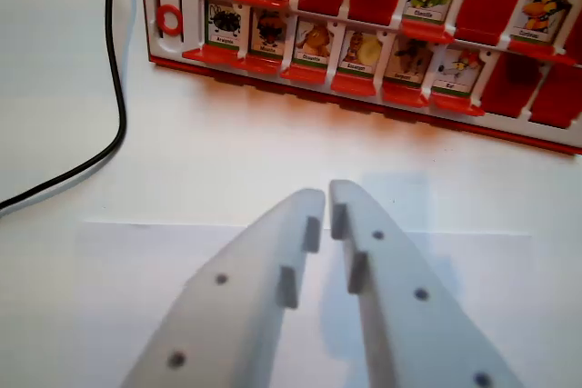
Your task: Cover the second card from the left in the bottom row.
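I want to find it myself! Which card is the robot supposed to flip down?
Find the red game board at the top. Along its nearest row, count two cards from the wrist view's left: the card showing a dark animal, between another dark creature and an orange one.

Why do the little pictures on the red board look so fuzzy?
In the wrist view the whole frame is soft; the cards on the board are small and far, their labels unreadable. Bright light washes out the table, and the gripper casts faint shadows.
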You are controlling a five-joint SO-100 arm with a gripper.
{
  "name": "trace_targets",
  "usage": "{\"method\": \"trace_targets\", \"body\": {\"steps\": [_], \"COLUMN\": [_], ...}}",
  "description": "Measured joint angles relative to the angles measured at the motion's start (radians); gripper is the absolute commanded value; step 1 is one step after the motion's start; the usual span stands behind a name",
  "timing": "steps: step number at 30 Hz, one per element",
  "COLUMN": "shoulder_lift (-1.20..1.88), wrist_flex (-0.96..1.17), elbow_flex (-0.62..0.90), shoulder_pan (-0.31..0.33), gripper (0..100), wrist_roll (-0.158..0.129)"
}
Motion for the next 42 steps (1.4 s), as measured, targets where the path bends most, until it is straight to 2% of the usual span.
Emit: {"method": "trace_targets", "body": {"steps": [2,6,12,18,25,29,38,42], "shoulder_lift": [-0.051,-0.210,-0.407,-0.629,-0.884,-0.989,-1.104,-1.131], "wrist_flex": [-0.051,-0.163,-0.347,-0.448,-0.538,-0.600,-0.649,-0.649], "elbow_flex": [0.043,0.057,0.074,0.071,-0.046,-0.083,-0.098,-0.101], "shoulder_pan": [-0.014,-0.048,-0.084,-0.112,-0.112,-0.104,-0.097,-0.114], "gripper": [0,0,0,0,0,0,0,0], "wrist_roll": [0.000,0.025,0.025,0.046,0.055,0.041,0.040,0.055]}}
